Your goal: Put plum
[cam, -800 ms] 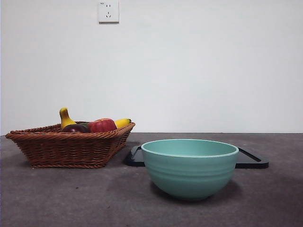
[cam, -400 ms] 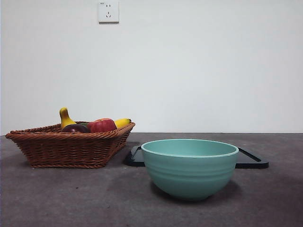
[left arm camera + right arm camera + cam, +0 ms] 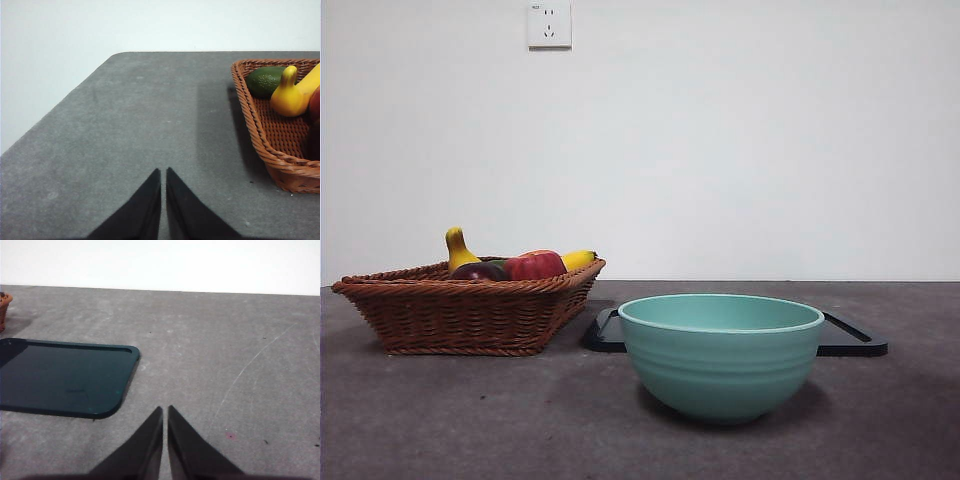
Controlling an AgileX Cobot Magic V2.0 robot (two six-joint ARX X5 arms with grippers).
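**Plum sits in basket, both claws idle**

The wicker basket (image 3: pixel 470 310) holds the plum (image 3: pixel 478 271), beside a red apple (image 3: pixel 535 265), yellow banana (image 3: pixel 460 250) and avocado (image 3: pixel 265 81). Right of the basket stand a teal bowl (image 3: pixel 720 355) and dark tray (image 3: pixel 62 377). Left claw (image 3: pixel 163 172) and right claw (image 3: pixel 165 410) hover over bare surface (image 3: pixel 470 420), each pressed together.

Dark maroon plum (image 3: pixel 477 271) beside bright red apple (image 3: pixel 536 265); yellow banana (image 3: pixel 295 92) and green avocado (image 3: pixel 265 81), all against the brown woven weave of the basket (image 3: pixel 470 315). Mint-green bowl (image 3: pixel 720 353). Black tray (image 3: pixel 65 377) left of the black right gripper (image 3: pixel 165 412) tips, on grey table (image 3: pixel 150 115).
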